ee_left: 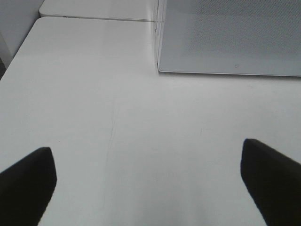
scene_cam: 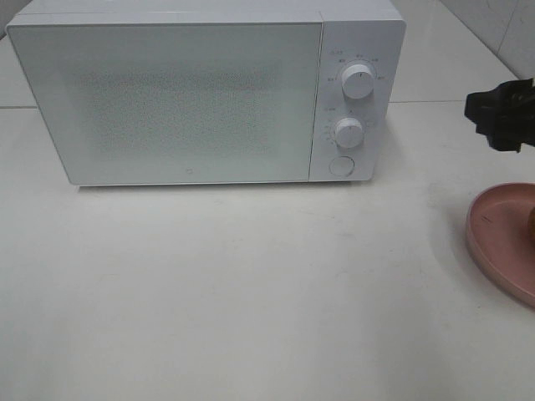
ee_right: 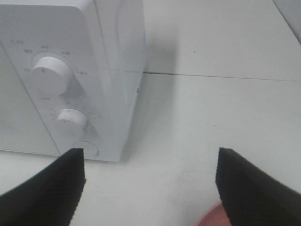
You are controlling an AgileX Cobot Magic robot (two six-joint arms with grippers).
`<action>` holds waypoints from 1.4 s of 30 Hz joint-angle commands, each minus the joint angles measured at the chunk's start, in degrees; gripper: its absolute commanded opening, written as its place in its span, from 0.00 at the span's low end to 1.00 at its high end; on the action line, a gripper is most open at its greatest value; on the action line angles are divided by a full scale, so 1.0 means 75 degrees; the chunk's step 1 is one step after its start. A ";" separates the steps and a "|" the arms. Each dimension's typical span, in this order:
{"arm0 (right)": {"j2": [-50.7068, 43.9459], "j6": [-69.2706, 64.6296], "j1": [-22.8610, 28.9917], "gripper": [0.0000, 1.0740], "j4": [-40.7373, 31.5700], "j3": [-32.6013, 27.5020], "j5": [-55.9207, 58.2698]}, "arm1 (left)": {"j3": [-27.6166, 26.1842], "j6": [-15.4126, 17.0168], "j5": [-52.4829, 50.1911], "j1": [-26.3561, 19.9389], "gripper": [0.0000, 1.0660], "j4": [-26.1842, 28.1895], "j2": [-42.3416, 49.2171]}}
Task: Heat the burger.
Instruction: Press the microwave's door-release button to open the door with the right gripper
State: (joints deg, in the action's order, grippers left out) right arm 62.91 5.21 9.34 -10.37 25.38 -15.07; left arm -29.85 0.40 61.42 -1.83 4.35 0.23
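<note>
From the high camera, the task looks to be at its very start. The white microwave (scene_cam: 205, 96) stands at the back of the table (scene_cam: 251, 292) with its door (scene_cam: 167, 100) closed, so nothing can go in yet. What is inside, if anything, is hidden behind the speckled panel. At the right edge the pink plate (scene_cam: 497, 238) is only partly in frame. A brown sliver above its rim is probably the burger (scene_cam: 532, 219) (too little shows to be sure). The right gripper (scene_cam: 500, 115) hangs above the plate and carries nothing.

In the left wrist view, the left gripper (ee_left: 148, 188) stands wide and empty over bare table, with the microwave's front corner well ahead of it.

In the right wrist view, the right gripper's fingers are spread wide with nothing between them. Two knobs (ee_right: 49, 74) and a round button (ee_right: 87, 148) sit on the control panel ahead, and a pink edge of the plate shows just below.

The next move likely calls for opening the door. The round button may be the release, so it would need a centred press.
</note>
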 commanded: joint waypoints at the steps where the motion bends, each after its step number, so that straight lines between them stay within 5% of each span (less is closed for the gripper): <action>1: 0.0199 0.0519 0.0359 0.70 -0.0527 -0.0145 -0.0695 | 0.0038 0.0008 0.0000 -0.0023 0.94 0.0031 0.0084; 9: 0.0894 0.2177 0.1429 0.70 -0.2659 -0.0328 -0.2108 | 0.0038 0.0008 0.0000 -0.0023 0.94 0.0031 0.0084; 11: 0.1299 0.3262 0.2238 0.70 -0.4072 -0.0328 -0.2995 | 0.0038 0.0008 0.0000 -0.0023 0.94 0.0031 0.0084; 15: 0.1711 0.3713 0.3018 0.70 -0.5172 -0.0328 -0.4011 | 0.0038 0.0008 0.0000 -0.0023 0.94 0.0031 0.0084; 26: 0.3018 0.3667 0.4576 0.70 -0.5783 -0.0328 -0.6303 | 0.0038 0.0008 0.0000 -0.0023 0.94 0.0031 0.0084; 42: 0.4629 0.1856 0.4943 0.70 -0.5989 -0.0313 -0.6883 | 0.0038 0.0008 0.0000 -0.0023 0.94 0.0031 0.0084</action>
State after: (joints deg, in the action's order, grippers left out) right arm 97.57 19.88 46.29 -55.46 23.15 -65.55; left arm -29.85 0.40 61.42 -1.83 4.35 0.23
